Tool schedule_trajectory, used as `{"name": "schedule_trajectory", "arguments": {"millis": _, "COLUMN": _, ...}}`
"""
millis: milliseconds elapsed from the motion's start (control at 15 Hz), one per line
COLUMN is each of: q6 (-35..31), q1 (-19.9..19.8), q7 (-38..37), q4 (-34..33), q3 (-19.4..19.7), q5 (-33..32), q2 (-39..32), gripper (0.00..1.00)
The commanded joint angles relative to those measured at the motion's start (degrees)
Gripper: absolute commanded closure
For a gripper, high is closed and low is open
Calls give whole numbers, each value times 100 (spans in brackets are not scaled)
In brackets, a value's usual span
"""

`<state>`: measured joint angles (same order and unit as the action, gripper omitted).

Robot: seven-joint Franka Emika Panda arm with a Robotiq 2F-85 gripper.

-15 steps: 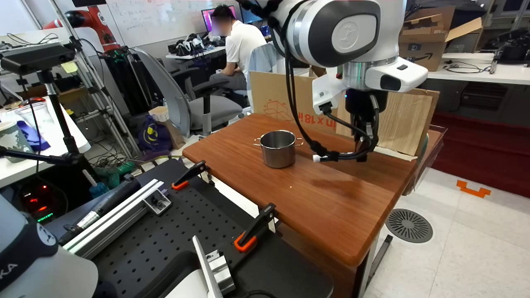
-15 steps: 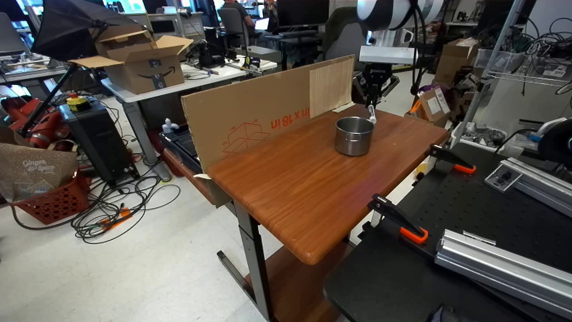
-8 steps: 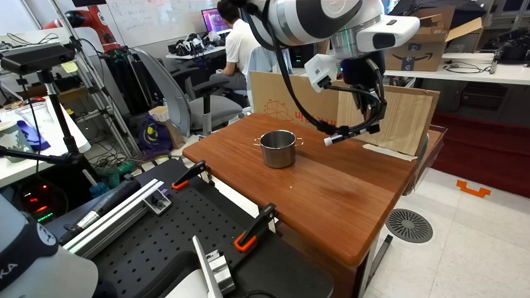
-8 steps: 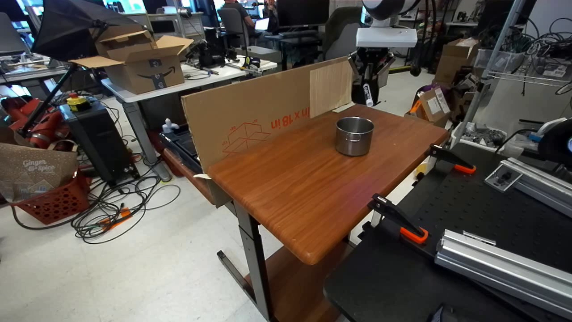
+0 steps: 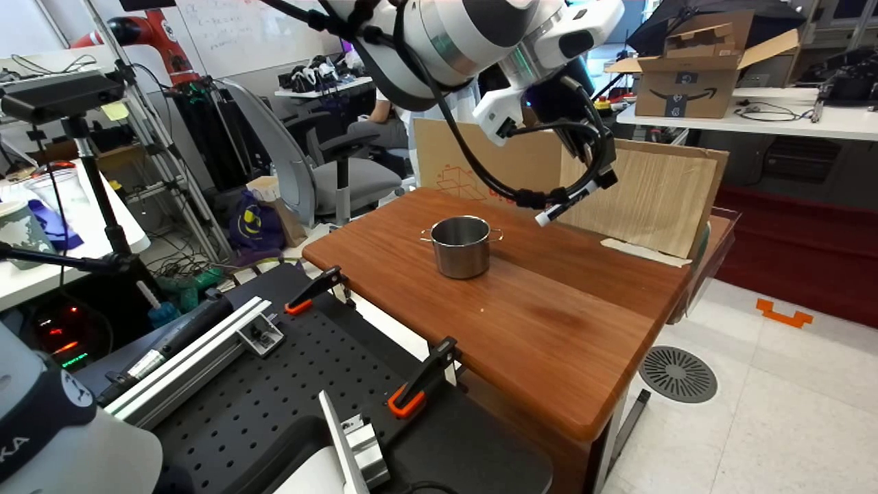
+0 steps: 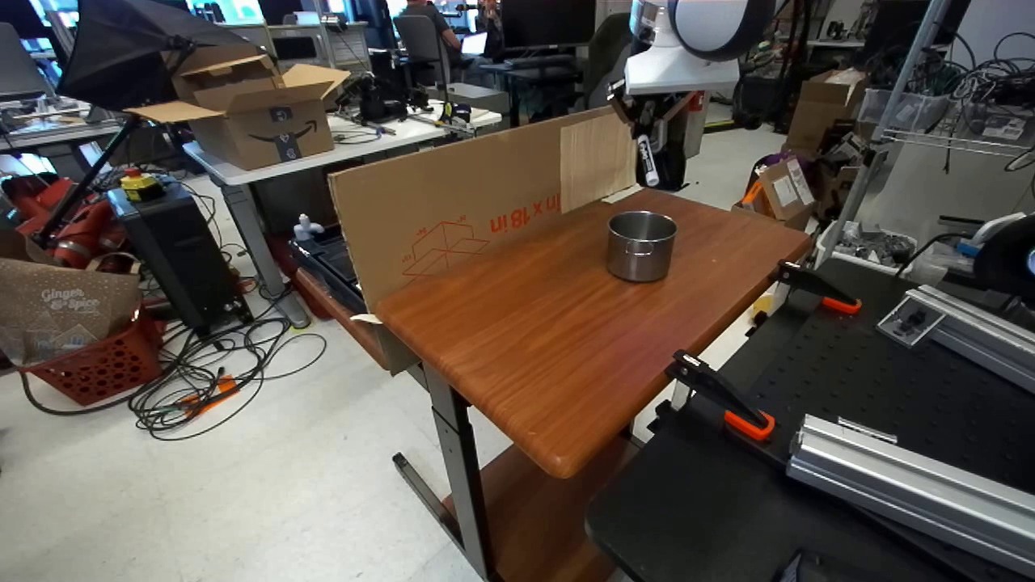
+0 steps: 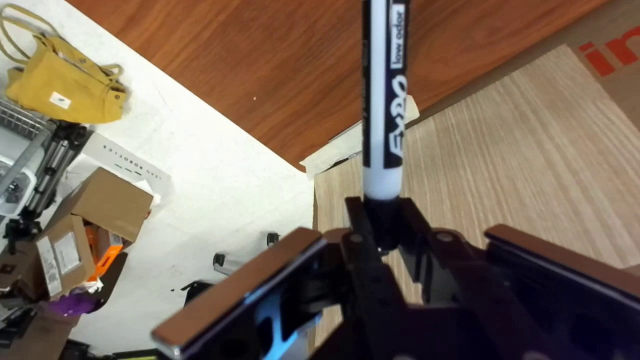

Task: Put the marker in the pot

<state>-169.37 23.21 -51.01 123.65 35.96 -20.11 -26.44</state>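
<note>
Black and white, the marker [image 7: 384, 100] was pinched near one end by the gripper [image 7: 382, 212], its free end slanting down, clear of the table [image 5: 535, 329]. The pot [image 5: 461, 258] stood upright on the wood, apart from it in both exterior views. Carrying seemed the step in hand; next, likely, came moving the marker over the pot's mouth, lowering it, and letting go.
</note>
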Motion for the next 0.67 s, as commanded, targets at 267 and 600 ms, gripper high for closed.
{"name": "schedule_trajectory", "arguments": {"millis": 267, "q6": -607, "q1": 1397, "q7": -765, "q4": 426, "q3": 1171, "q5": -619, "q2": -62, "gripper": 95}}
{"name": "schedule_trajectory", "arguments": {"millis": 600, "q6": -826, "q1": 1910, "q7": -782, "q4": 671, "q3": 1350, "q5": -581, "q2": -57, "gripper": 95}}
